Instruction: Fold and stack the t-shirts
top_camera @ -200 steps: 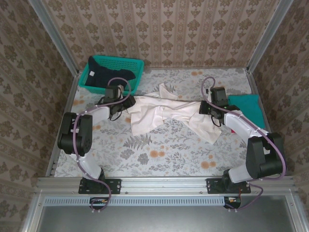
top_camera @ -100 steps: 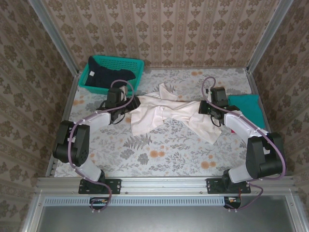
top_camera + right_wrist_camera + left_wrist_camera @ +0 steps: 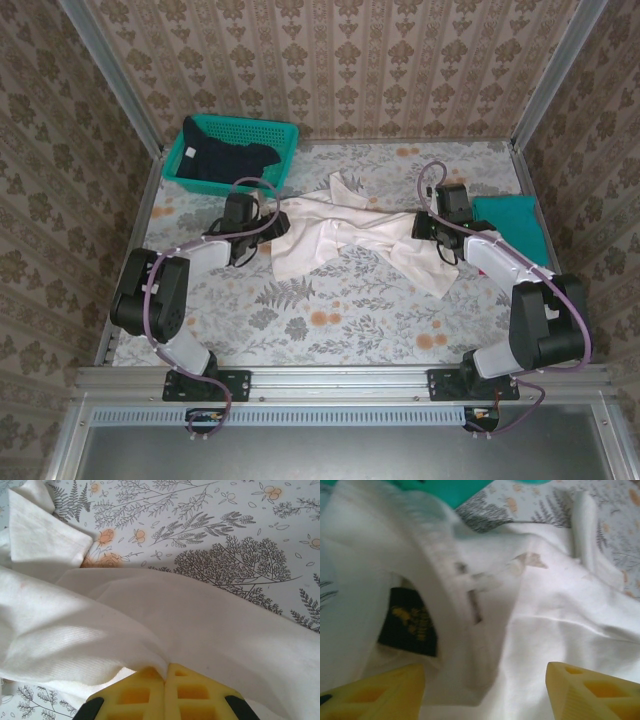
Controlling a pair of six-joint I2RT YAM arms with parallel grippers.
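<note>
- The cream-white t-shirt lies crumpled and stretched across the middle of the surface, reaching from one arm to the other, with a loose flap trailing toward the near right.
- Its ribbed collar shows close up in the left wrist view, with a dark label bearing yellow print sewn inside it.
- The right hand is closed tight on a fold of this shirt. The two yellow fingertips meet with the cloth pinched between them. In the top view this hand sits at the shirt's right end.
- The left hand stands wide open over the collar area, one yellow fingertip on each side and nothing gripped. Seen from above, it is at the shirt's left end.
- The teal t-shirt lies flat at the right edge of the surface, just beyond the right arm.
- The navy t-shirt is bundled inside the teal mesh basket at the far left corner.
</note>
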